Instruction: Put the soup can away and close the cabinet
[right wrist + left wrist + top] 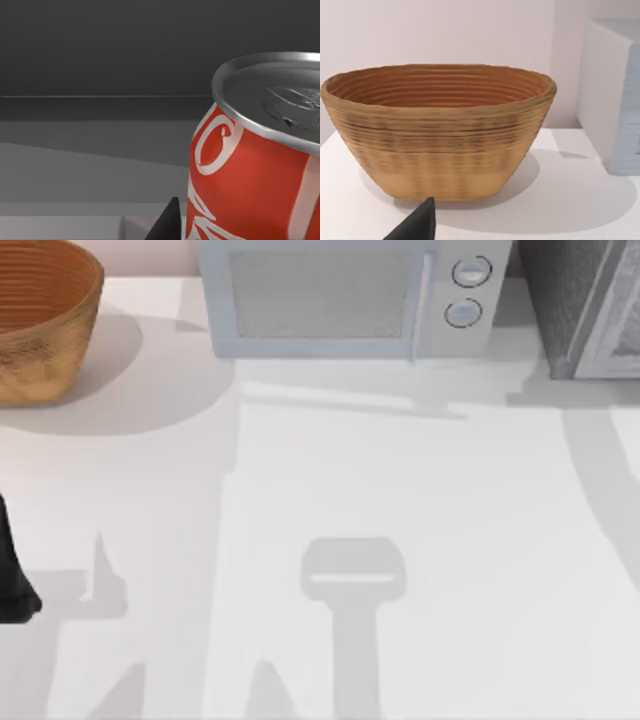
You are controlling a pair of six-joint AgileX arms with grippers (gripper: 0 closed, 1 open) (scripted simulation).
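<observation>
The soup can (pixel 250 190), red with white lettering and a silver top, is very close in the right wrist view. Behind it are the dark grey inner walls of the cabinet (pixel 100 60). One dark fingertip (pixel 167 225) of my right gripper lies against the can's side. In the top view the cabinet (pixel 555 300) stands at the far right corner, speckled dark grey, with its pale framed door (pixel 615 330) beside it. My left arm (pixel 12 580) is parked at the table's left edge, and one of its fingertips (pixel 420 222) points toward a basket.
A woven brown basket (pixel 40 320) sits at the far left corner. A light grey microwave (pixel 330 300) with two round knobs stands at the back middle, just left of the cabinet. The white table (pixel 400 490) stretches in front of them.
</observation>
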